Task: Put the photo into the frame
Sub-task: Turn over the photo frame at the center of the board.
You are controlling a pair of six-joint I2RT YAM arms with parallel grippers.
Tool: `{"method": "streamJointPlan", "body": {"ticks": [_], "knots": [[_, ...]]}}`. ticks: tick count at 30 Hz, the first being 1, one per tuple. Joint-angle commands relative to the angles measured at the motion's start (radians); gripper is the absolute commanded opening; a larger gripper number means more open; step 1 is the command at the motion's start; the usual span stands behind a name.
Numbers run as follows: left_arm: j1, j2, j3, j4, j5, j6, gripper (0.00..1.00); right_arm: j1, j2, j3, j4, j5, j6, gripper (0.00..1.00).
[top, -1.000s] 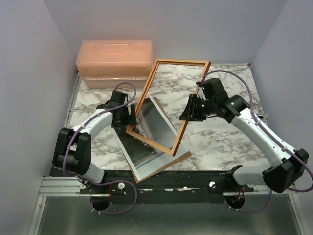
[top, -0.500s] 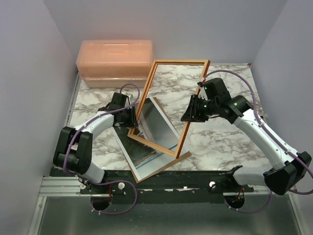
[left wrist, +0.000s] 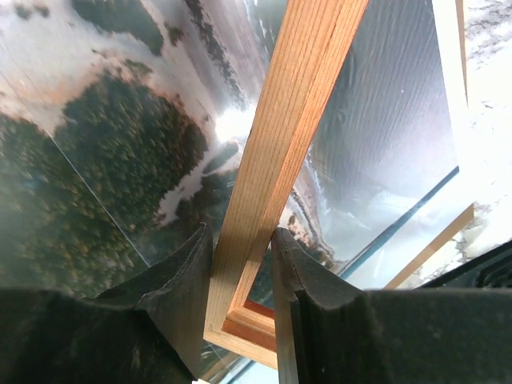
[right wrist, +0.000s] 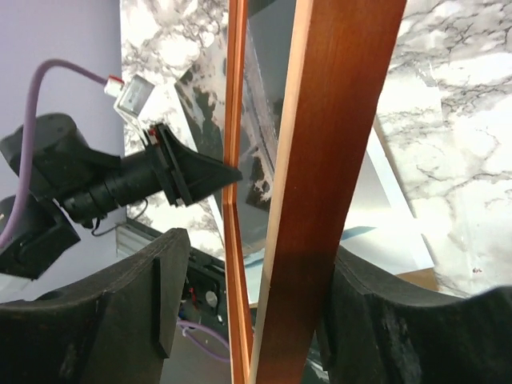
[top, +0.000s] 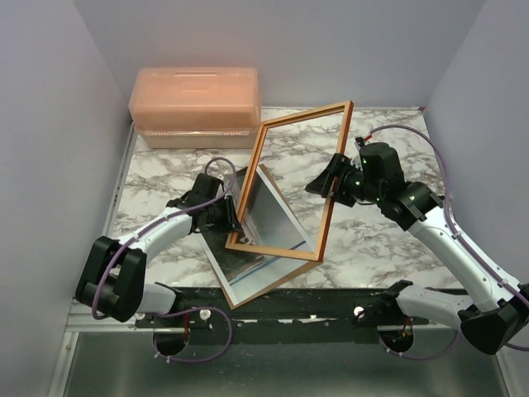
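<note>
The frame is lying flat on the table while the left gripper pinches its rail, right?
Not quite. The frame is tilted steeply up, not lying flat, as the top external view shows. The left gripper does pinch its rail.

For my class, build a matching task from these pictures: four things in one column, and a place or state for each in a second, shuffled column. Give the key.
Column 1
1. frame
2. photo
3. orange lidded box
4. left fingers

Column 2
A. at the far left of the scene
B. clamped on a wooden rail
C. tilted up on edge
D. lying flat, dark side up

Pairs: 1-C, 2-D, 3-A, 4-B
</note>
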Motion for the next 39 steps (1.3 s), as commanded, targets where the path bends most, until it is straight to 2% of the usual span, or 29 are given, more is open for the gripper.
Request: {"method": "streamJointPlan", "body": {"ticks": [1,8,19,24,26,27,29,34,37,39], "knots": [[-0.028,-0.063,-0.028,0.014,-0.072,-0.129,0.00,0.006,-0.044,-0.022,0.082,0.050,0.072,0.66],[-0.050,-0.102,-0.072,0.025,-0.116,-0.184,0.00,0.006,-0.060,-0.020,0.024,0.080,0.098,0.65],[-0.050,-0.094,-0.095,0.042,-0.112,-0.175,0.00,0.006,-0.075,0.065,-0.145,0.136,0.052,0.65],[-0.051,-0.084,-0.088,0.034,-0.117,-0.152,0.00,0.005,-0.099,0.033,-0.099,0.099,0.062,0.63],[-0.052,-0.084,-0.087,0.043,-0.108,-0.150,0.00,0.006,-0.105,0.002,-0.060,0.080,0.078,0.59],[-0.051,-0.085,-0.087,0.043,-0.107,-0.149,0.00,0.006,-0.107,-0.010,-0.044,0.078,0.088,0.54],[-0.050,-0.089,-0.087,0.044,-0.104,-0.145,0.00,0.006,-0.108,-0.028,-0.018,0.076,0.094,0.37],[-0.053,-0.125,-0.099,0.068,-0.079,-0.134,0.00,0.006,-0.094,-0.019,-0.009,0.092,0.077,0.00],[-0.057,-0.154,-0.106,0.081,-0.065,-0.129,0.02,0.006,-0.103,0.004,-0.025,0.118,0.070,0.00],[-0.064,-0.167,-0.106,0.095,-0.047,-0.122,0.13,0.006,-0.127,0.015,-0.038,0.149,0.061,0.00]]}}
